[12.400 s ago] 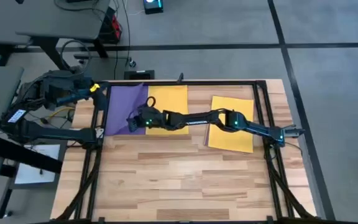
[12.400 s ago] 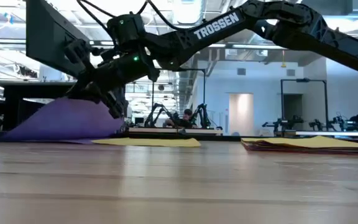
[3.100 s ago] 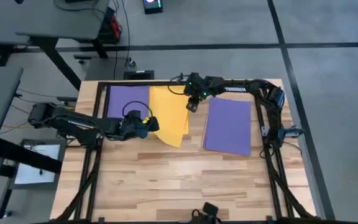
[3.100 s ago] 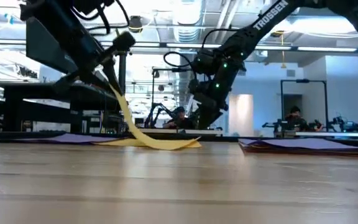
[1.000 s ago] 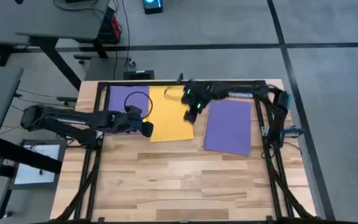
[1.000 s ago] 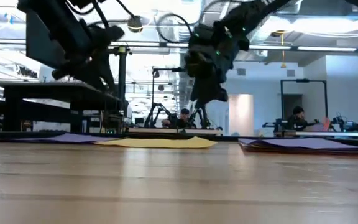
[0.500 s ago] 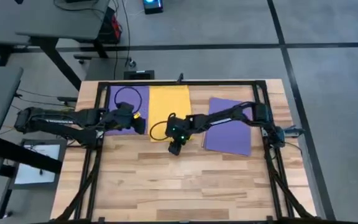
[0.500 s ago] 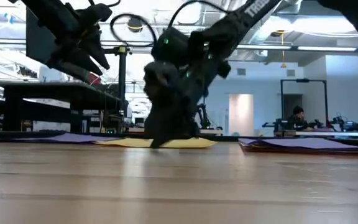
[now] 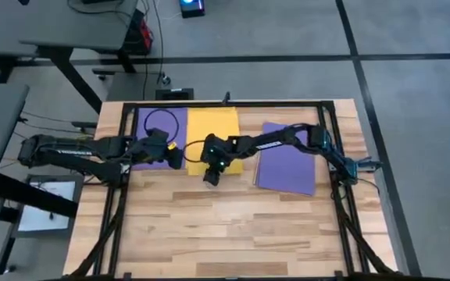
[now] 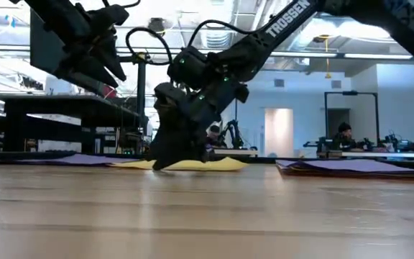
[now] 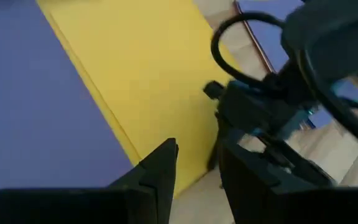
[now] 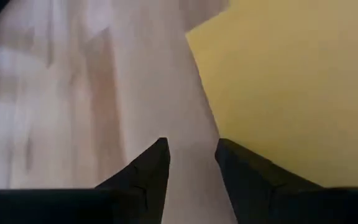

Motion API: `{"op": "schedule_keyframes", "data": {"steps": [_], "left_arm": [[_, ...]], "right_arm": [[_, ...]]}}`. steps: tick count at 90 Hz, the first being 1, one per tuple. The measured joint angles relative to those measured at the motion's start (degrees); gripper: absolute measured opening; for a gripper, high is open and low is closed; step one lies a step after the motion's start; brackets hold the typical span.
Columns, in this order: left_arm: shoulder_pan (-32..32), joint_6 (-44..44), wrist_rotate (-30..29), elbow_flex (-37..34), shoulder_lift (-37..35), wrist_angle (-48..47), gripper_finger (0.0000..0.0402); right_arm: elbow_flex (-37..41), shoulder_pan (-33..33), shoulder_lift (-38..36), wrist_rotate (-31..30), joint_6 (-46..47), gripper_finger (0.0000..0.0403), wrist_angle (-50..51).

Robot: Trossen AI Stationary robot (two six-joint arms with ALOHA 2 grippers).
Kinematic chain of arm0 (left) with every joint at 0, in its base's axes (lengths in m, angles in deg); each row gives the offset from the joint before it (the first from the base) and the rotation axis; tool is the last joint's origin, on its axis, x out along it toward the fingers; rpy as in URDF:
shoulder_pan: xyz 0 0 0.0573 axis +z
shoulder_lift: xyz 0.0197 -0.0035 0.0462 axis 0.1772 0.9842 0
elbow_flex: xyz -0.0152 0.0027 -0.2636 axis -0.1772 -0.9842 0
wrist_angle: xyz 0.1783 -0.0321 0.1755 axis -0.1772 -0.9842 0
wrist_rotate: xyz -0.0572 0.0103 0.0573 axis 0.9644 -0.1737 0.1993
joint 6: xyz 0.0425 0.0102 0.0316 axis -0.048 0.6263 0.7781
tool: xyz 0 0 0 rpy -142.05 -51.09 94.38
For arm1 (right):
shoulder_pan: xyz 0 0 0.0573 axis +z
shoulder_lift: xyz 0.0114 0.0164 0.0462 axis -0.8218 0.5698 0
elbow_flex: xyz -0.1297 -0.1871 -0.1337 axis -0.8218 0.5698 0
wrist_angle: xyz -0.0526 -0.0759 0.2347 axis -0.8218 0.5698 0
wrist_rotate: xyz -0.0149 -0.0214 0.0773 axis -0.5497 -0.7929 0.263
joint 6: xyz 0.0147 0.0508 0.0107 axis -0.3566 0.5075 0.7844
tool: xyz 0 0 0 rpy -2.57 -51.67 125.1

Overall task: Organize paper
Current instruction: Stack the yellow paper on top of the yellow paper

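Observation:
Three sheets of paper lie flat along the table's far side: a purple sheet (image 9: pixel 153 127) at left, a yellow sheet (image 9: pixel 215 136) in the middle, and a purple sheet (image 9: pixel 287 156) topping a stack at right. My right gripper (image 9: pixel 212 175) is down at the table by the yellow sheet's near left corner (image 12: pixel 194 37), fingers narrowly open. My left gripper (image 9: pixel 176 158) hangs open above the purple sheet's near right corner, well above the table in the low view (image 10: pixel 110 68). My right gripper points down at the table beside the yellow sheet's near edge, close to the near left corner. One finger (image 12: pixel 241 168) stands over that edge and the other over bare wood. I cannot tell whether either finger touches the sheet.
A black frame rail (image 9: pixel 233 104) runs around the table's far part and down both sides. A black cable loop (image 9: pixel 161 121) hangs over the left purple sheet. The near half of the wooden table (image 9: pixel 233 226) is bare wood. People sit in the room beyond (image 10: pixel 345 134).
My right gripper has swung from above the yellow sheet's far right part toward the near and left edges and dropped down to the table at the sheet's near left corner. My left gripper has drawn back a little toward the left edge. The yellow sheet lies flat.

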Motion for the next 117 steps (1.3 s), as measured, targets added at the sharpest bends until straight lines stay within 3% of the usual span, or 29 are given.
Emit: {"op": "schedule_keyframes", "data": {"steps": [14,35,58,73,80,102,117], "left_arm": [[0.00,-0.11,0.00,0.00,0.00,-0.02,0.0103],[0.00,-0.78,-0.02,0.00,0.00,-0.04,0.0103],[0.00,0.33,-0.03,0.00,0.02,-0.46,0.0103],[-0.01,-0.05,-0.03,0.00,0.00,-1.40,0.0103],[-0.02,-0.95,-0.02,0.00,0.02,-2.21,0.0103],[-0.02,-2.26,-0.02,-0.04,2.24,-3.03,0.0102],[-0.02,-2.78,-0.02,-0.02,2.38,-3.10,0.0102]], "right_arm": [[0.00,-1.02,0.00,-1.40,0.00,0.0134,-0.50],[0.17,-0.45,-2.97,1.77,-0.61,0.0134,-3.38],[0.11,-2.91,-13.69,2.51,-7.07,0.0134,8.39],[1.09,-7.76,-20.90,-7.89,-17.31,0.0134,27.15],[5.38,-10.99,-23.23,-13.63,-21.26,0.0134,30.54],[22.22,-16.03,-24.30,-14.50,-26.39,0.0134,18.78],[25.98,-13.92,-23.34,-14.79,-27.62,0.0134,8.42]]}}
